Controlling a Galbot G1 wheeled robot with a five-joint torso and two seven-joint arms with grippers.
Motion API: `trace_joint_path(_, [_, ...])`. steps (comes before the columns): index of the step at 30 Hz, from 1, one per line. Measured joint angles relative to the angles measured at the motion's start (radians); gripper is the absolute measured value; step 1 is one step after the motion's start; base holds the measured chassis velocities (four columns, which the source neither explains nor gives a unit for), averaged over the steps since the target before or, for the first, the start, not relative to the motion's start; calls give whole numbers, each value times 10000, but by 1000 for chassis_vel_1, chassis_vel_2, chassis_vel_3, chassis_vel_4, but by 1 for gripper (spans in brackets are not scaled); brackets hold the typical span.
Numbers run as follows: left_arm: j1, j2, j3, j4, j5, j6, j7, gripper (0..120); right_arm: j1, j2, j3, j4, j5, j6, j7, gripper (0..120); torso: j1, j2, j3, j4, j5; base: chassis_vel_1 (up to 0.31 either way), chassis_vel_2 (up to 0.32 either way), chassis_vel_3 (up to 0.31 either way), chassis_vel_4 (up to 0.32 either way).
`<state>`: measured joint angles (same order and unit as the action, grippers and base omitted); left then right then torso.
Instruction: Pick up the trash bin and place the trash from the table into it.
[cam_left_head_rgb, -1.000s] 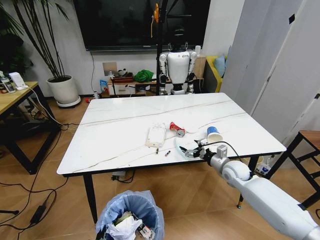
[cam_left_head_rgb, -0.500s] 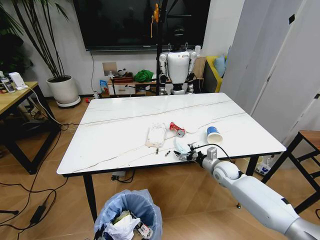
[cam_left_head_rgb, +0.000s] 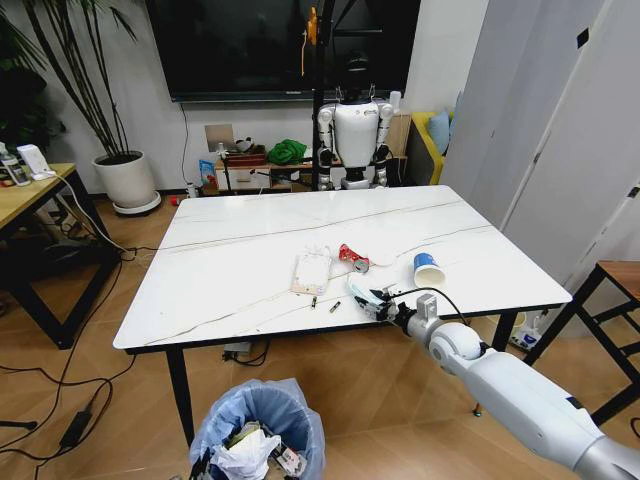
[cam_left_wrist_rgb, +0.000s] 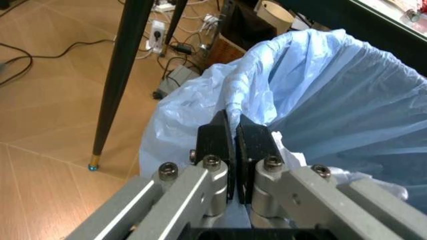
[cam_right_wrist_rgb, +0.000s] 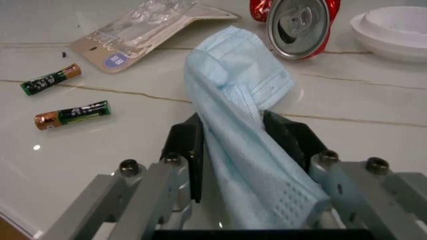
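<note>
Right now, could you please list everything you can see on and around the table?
table: one, white marble, centre.
face mask: one, light blue, near edge, at right hand.
batteries: two, beside mask.
clear plastic pack: one, mid-table.
crushed can: one, red, beside pack.
paper cup: one, blue-white, on its side.
trash bin: one, blue-lined, floor, part filled.
left hand: shut on bin liner.
right hand: open around mask.
</note>
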<state>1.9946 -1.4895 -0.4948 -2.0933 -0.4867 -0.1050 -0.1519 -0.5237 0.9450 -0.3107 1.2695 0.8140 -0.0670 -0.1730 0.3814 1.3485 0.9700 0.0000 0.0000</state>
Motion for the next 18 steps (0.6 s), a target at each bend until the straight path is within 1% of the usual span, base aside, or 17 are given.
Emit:
trace_joint_path(1, [1, 2, 1, -3, 0, 0, 0, 0, -6, -7, 6, 12, 2, 2, -1, 27, 0, 0, 0, 0, 0, 0, 0, 0, 0])
trace_joint_path(2, [4, 8, 2, -13, 0, 0, -1, 0, -13, -16, 8, 27, 3, 7, -1, 23, 0, 0, 0, 0, 0, 0, 0, 0, 0])
trace_joint_path(3, [6, 25, 6, -37, 0, 0, -5, 0, -27, -40, 26, 74, 10, 17, -2, 14, 0, 0, 0, 1, 1, 0, 0, 0, 0])
trace_joint_path(5, [7, 45, 14, -47, -1, 0, -8, 0, -44, -95, 39, 144, 22, 29, -3, 4, 0, 0, 0, 1, 0, 0, 0, 0, 0])
trace_joint_path(7, [2, 67, 20, -69, -5, 0, -20, 0, -73, -178, 79, 238, 52, 94, -28, 0, 0, 0, 0, 1, 1, 0, 0, 0, 0])
trace_joint_path(10, [1, 83, 36, -97, -7, 0, -35, 0, -125, -253, 157, 338, 73, 151, -94, 0, 0, 0, 0, 2, 1, 0, 0, 0, 0])
trace_joint_path(14, [-52, 95, 61, -106, -18, 0, -88, 0, -527, -561, 773, 896, 74, 163, -221, 0, 0, 0, 0, 2, 2, 0, 0, 0, 0])
trace_joint_path(15, [-52, 95, 61, -106, -18, 0, -88, 0, -527, -561, 773, 896, 74, 163, -221, 0, 0, 0, 0, 2, 2, 0, 0, 0, 0])
trace_joint_path(16, [-67, 98, 95, -105, -32, 0, -122, 0, -775, -747, 1089, 1172, 7, 227, -333, 0, 0, 0, 0, 0, -3, 0, 0, 0, 0])
trace_joint_path(17, [-70, 106, 119, -105, -41, 0, -132, 0, -857, -800, 1184, 1247, -30, 251, -373, 0, 0, 0, -1, -1, -3, 0, 0, 0, 0])
trace_joint_path(18, [-72, 137, 179, -118, -63, 0, -148, 0, -1168, -1004, 1552, 1619, -194, 353, -552, 0, 0, -1, 1, 3, 8, 0, 0, 0, 0])
